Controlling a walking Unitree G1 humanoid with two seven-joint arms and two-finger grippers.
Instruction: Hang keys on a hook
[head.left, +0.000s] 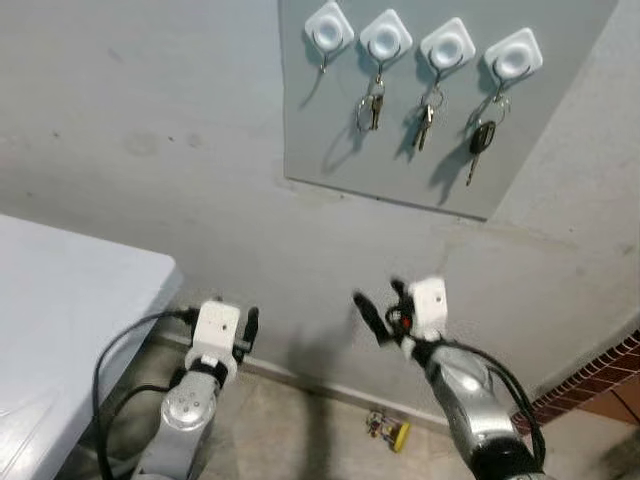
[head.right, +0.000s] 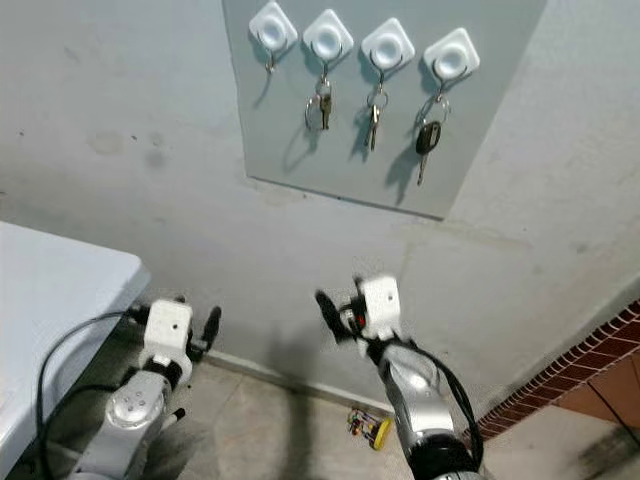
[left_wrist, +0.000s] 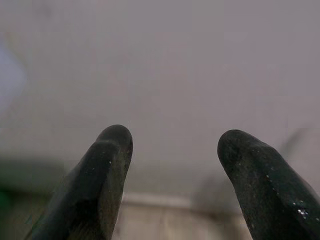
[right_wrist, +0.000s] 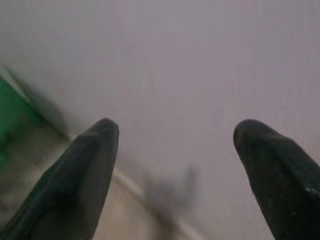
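Observation:
A grey panel (head.left: 400, 170) on the wall carries a row of white hooks. The leftmost hook (head.left: 328, 30) is bare; each of the other three holds keys, with a black car key (head.left: 480, 140) on the rightmost. A small colourful object with a yellow round part lies on the floor at the foot of the wall. My left gripper (head.left: 225, 315) and right gripper (head.left: 382, 305) are both raised well below the panel, pointing at the wall. Both are open with nothing between their fingers, as seen in the left wrist view (left_wrist: 172, 145) and the right wrist view (right_wrist: 175, 135).
A pale table (head.left: 60, 300) stands at the left, its corner close to my left arm. Black cables loop from the left wrist. A red brick strip (head.left: 600, 385) runs along the floor at lower right. The wall is plain grey plaster.

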